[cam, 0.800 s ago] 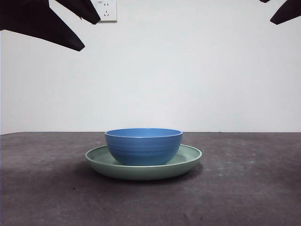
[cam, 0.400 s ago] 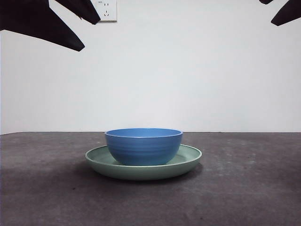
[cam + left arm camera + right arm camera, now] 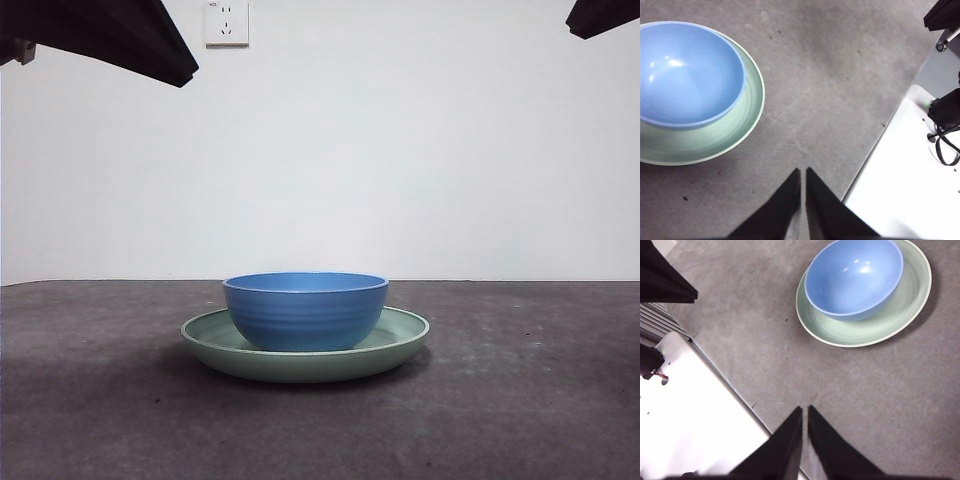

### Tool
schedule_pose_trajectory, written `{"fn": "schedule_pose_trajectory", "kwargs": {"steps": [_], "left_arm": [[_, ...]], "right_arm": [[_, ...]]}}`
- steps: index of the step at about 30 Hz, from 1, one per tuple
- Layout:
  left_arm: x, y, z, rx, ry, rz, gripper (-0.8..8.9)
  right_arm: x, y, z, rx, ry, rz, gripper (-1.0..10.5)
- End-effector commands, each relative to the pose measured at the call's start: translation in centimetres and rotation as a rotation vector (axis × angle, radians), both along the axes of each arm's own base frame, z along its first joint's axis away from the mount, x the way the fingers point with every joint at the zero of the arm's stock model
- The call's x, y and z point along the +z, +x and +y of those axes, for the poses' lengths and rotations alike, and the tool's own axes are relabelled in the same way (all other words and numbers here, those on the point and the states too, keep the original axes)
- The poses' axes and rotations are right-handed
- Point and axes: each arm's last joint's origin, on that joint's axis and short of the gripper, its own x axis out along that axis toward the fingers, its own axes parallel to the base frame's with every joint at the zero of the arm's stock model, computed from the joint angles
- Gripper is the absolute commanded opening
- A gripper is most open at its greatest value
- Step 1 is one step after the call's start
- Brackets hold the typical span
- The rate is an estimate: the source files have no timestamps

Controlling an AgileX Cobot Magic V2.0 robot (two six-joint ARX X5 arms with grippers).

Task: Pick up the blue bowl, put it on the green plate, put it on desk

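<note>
The blue bowl (image 3: 305,310) stands upright inside the green plate (image 3: 400,340) at the middle of the desk (image 3: 540,400). Both also show in the left wrist view, bowl (image 3: 685,75) on plate (image 3: 747,117), and in the right wrist view, bowl (image 3: 854,277) on plate (image 3: 890,315). My left gripper (image 3: 803,172) is shut and empty, high above the desk, well off to one side of the plate. My right gripper (image 3: 805,410) is shut and empty, high and off to the other side. In the front view the arms show only as dark tips at the top left corner (image 3: 120,35) and the top right corner (image 3: 605,15).
A white wall with a socket (image 3: 227,22) stands behind the desk. White base panels with cables lie past the desk's edge in the left wrist view (image 3: 910,175) and the right wrist view (image 3: 690,410).
Both grippers have closed, the arms staying in place; the dark tips at the top corners show less. Bowl and plate have not moved.
</note>
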Motion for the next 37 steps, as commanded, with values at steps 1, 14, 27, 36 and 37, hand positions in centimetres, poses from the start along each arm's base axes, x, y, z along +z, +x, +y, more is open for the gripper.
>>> {"fn": "schedule_pose_trajectory", "kwargs": {"steps": [1, 14, 27, 36, 37], "left_arm": [[0.2, 0.0, -0.2, -0.008, -0.007, -0.002, 0.09], [0.2, 0.0, -0.2, -0.008, -0.009, -0.004, 0.09], [1.6, -0.4, 1.3, 0.055, -0.011, -0.163, 0.09], [6.8, -2.6, 8.5, 0.446, -0.121, -0.713, 0.09], [7.0, -3.3, 9.4, 0.502, -0.122, -0.771, 0.09]], "right_arm": [[0.6, 0.1, 0.2, 0.017, 0.004, -0.028, 0.1], [0.7, 0.2, 0.2, 0.017, 0.01, -0.041, 0.1], [0.7, 0.2, 0.2, 0.017, 0.01, -0.04, 0.1], [0.7, 0.2, 0.2, 0.017, 0.01, -0.041, 0.1], [0.7, 0.2, 0.2, 0.017, 0.01, -0.041, 0.1]]}}
